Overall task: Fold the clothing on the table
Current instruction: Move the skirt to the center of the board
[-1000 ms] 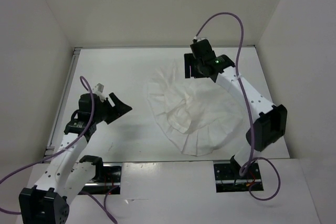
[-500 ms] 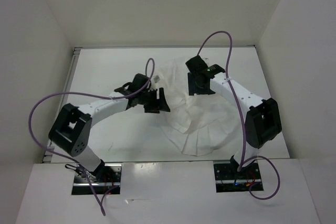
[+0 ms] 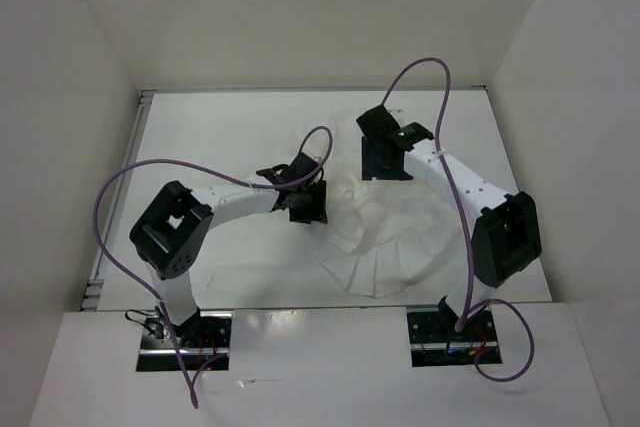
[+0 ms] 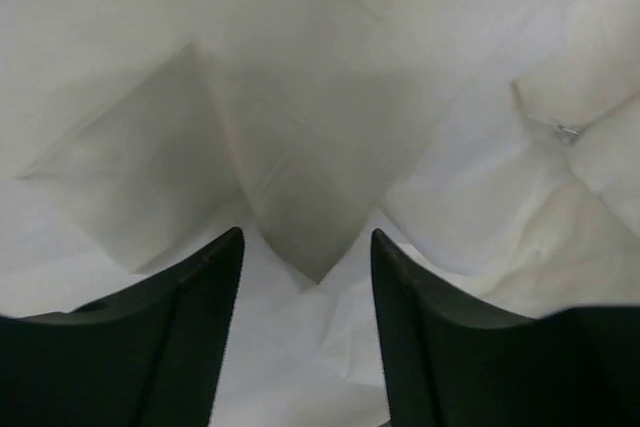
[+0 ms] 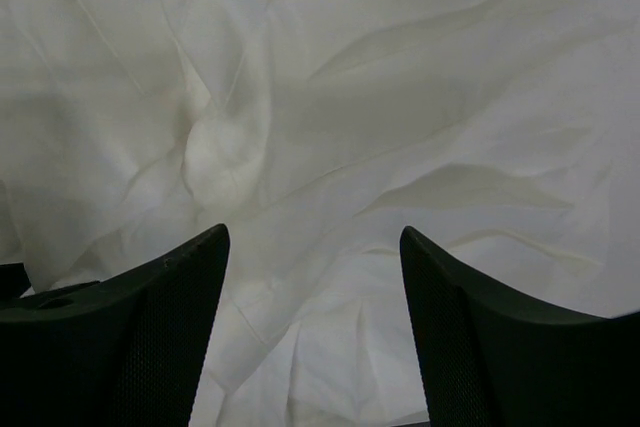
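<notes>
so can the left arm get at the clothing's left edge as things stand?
Probably yes. The left gripper hangs right over the clothing with jaws open, a fold corner between them and nothing blocking. The right gripper sits farther back, out of its way.

Left arm (image 3: 235, 202): smooth white links joined by a bulky, boxy black left elbow housing (image 3: 172, 232).
Right arm (image 3: 455, 172): the same build, with white links carrying small dark dots and a black right elbow housing (image 3: 505, 237).
Left gripper (image 3: 308, 209): matte black, with two broad left fingers (image 4: 150, 347) that taper to blunt tips.
Right gripper (image 3: 385, 159): matte black, its right fingers (image 5: 130, 337) showing a fine mesh-like texture.
Status light (image 3: 403, 131): a small green glow on the right wrist.
Cables: a thin left purple cable (image 3: 110, 192) and a matching right purple cable (image 3: 445, 72), both in wide loops.
Bases: a dark left base plate (image 3: 185, 332) and a dark right base plate (image 3: 450, 332), the right one with red and orange wiring.
</notes>
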`<state>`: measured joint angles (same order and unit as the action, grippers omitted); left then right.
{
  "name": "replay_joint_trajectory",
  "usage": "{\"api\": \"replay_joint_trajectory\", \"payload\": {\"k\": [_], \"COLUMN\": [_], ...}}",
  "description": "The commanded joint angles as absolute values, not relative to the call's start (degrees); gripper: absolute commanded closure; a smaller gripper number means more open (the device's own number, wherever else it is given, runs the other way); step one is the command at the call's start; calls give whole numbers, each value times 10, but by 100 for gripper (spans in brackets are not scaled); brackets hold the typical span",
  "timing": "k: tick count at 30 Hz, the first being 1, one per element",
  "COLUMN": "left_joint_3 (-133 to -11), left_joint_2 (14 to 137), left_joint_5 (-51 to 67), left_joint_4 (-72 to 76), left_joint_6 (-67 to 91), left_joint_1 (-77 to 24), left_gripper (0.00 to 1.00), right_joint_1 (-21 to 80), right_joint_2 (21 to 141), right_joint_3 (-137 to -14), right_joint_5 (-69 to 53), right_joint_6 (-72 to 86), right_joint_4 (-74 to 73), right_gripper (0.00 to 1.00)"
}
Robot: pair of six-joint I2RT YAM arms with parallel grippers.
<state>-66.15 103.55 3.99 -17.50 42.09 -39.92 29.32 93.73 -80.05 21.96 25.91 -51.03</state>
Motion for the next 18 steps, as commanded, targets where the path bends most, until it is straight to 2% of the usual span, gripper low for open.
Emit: {"api": "replay_joint_trajectory", "payload": {"k": [1, 4, 5, 7, 11, 13, 18], "left_joint_3": [-670, -670, -670, -670, -670, -696, -744], "left_joint_2": [1036, 1063, 1063, 1070, 1049, 1049, 1049], "left_joint_5": [-53, -58, -58, -58, -63, -70, -82], "left_joint_4": [-198, -198, -198, -192, -192, -205, -215], "left_joint_6": [435, 451, 451, 466, 460, 440, 410], "left_joint_1": [-400, -400, -400, -389, -344, -327, -279], "left_gripper": [45, 71, 89, 100, 100, 100, 100], "right_joint_1": [289, 289, 289, 289, 289, 289, 284], "right_joint_2": [900, 900, 905, 905, 922, 937, 1017], "right_joint_3": [-790, -785, -785, -778, -766, -752, -751], "right_joint_5": [196, 166, 166, 146, 128, 160, 173], "right_joint_6": [254, 239, 239, 231, 225, 231, 231], "right_joint_4": [-506, -501, -501, -495, -482, -471, -432], "right_gripper": [26, 27, 27, 27, 27, 29, 45]}}
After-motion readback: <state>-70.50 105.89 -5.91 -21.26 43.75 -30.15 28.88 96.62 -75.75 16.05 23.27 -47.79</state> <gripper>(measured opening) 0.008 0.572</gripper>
